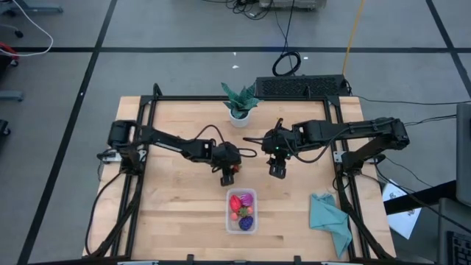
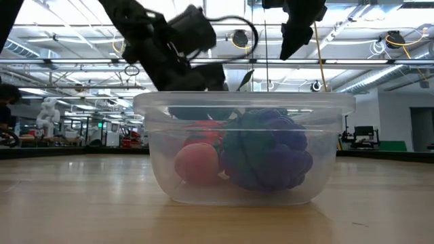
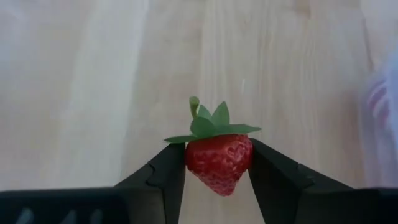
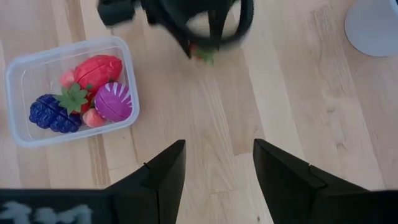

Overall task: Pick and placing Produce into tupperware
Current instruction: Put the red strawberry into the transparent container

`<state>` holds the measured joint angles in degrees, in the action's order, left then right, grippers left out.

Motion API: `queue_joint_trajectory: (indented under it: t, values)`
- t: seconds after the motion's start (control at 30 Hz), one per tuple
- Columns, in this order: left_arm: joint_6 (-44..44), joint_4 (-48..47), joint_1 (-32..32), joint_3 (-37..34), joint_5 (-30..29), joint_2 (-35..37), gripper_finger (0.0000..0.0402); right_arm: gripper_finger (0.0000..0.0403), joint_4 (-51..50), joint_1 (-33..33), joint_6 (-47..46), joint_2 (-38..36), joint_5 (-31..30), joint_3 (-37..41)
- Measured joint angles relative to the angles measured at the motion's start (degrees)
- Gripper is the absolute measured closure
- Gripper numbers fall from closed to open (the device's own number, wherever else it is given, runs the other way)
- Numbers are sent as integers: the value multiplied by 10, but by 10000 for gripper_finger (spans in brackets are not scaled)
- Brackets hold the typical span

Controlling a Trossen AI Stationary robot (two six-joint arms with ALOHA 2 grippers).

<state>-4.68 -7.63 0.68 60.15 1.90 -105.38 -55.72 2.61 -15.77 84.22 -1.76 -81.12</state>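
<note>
Currently the left tool (image 1: 228, 177) has its fingers closed on a strawberry (image 3: 219, 158), pinched at both sides with the green leaves up, as the left wrist view shows; it hangs over bare wood just to the far side of the container (image 1: 241, 210) and slightly left of it, clear of the surface as far as I can judge. Container sits near-centre on the surface (image 1: 176, 206) and already holds several pieces: a big red one (image 4: 98, 70), a magenta one (image 4: 113, 101), a dark purple bunch (image 4: 53, 113) and a pinkish one (image 4: 94, 117). Right tool (image 1: 277, 170) waits to the right of the left one, fingers partly apart, holding nothing. No other loose produce visible on the wood, so my read is the strawberry is the last piece: most of the job is done, and what's left is carry over the container and drop. Plant (image 1: 240, 101) at the far edge and teal cloth (image 1: 330, 221) near right aren't involved.
</note>
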Motion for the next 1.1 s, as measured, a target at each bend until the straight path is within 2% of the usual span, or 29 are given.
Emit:
queue_joint_trajectory:
  t: [0.2, 0.47, 0.77, 1.1]
  values:
    - [1, -74, -7, 0, -25, 83, 246, 222, -8, -1, 1, 0, -14, 0]
    - [-10, -144, -60, 1, -69, 176, 247, 222, -53, -29, 5, 0, -59, 0]
    - [-44, -144, -168, 1, -80, 184, 247, 222, -57, -81, 11, 0, -60, 0]
    - [-64, -65, -264, 1, -119, 184, 247, 222, -49, -150, 20, 0, -59, 0]
